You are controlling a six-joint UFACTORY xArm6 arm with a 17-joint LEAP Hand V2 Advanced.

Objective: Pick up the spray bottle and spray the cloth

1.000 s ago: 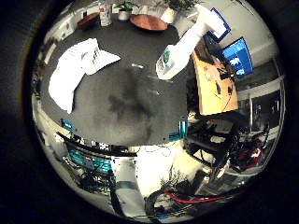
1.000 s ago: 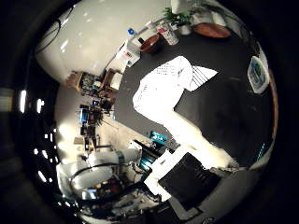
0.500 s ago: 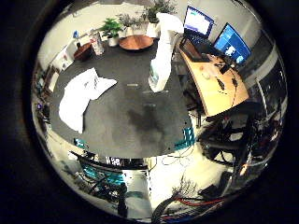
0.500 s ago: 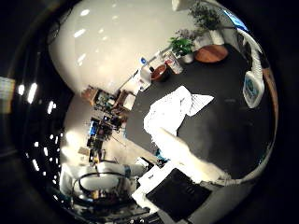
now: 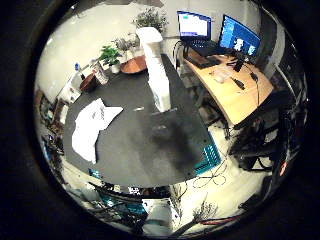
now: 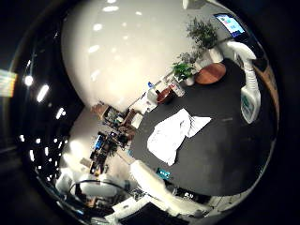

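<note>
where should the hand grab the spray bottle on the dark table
Probably around the narrow neck just under the trigger head of the spray bottle. It stands upright on the dark table, apart from the white cloth, so a sideways approach at neck height from the open table side looks best. The wider labelled body below seems harder to wrap.

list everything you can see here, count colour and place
spray bottle: 1, white with teal label, upright on the table near its edge
cloth: 1, white, crumpled, lying on the table apart from the bottle
table: 1, dark grey, holds bottle and cloth
desk: 1, light wood, beside the table
monitors: 2, lit blue, on the desk
keyboard: 1, black, on the desk
plants: several, green, past the table's far end
round tray: 1, brown, by the plants
robot hand: 1, white and black, a white finger reaching in over the table's near edge
</note>
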